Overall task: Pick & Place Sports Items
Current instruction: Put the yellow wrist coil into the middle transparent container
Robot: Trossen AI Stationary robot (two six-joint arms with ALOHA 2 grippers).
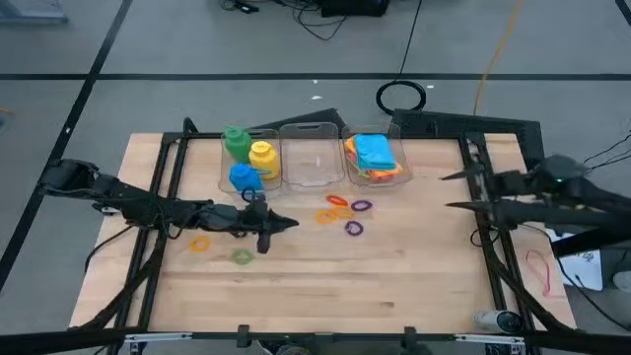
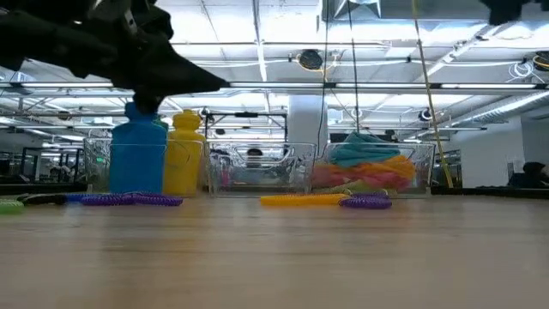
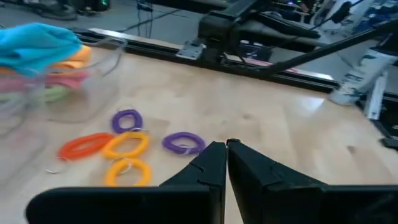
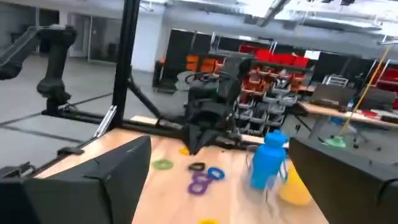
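Observation:
Three clear bins stand in a row at the table's far middle. The left bin [image 1: 225, 170] holds a green [image 1: 236, 140], a yellow [image 1: 262, 158] and a blue bottle [image 1: 244, 177], all upright. The right bin [image 1: 347, 163] holds folded cloths [image 1: 375, 153], the blue one on top. Several purple, orange and yellow rings [image 1: 340, 209] lie flat on the wood in front of the bins, with several more [image 1: 201, 243] by the left arm. My left gripper [image 1: 291, 224] is shut just left of the rings, with nothing in it [image 3: 226, 149]. My right gripper [image 1: 452, 191] is open over the table's right edge.
The middle bin [image 1: 314, 156] is empty. Dark frame rails run along the table's left [image 1: 158, 227] and right [image 1: 488, 237] sides. A small white-and-dark object [image 1: 498, 319] lies at the near right corner. The near half of the wooden top [image 1: 345, 296] is bare.

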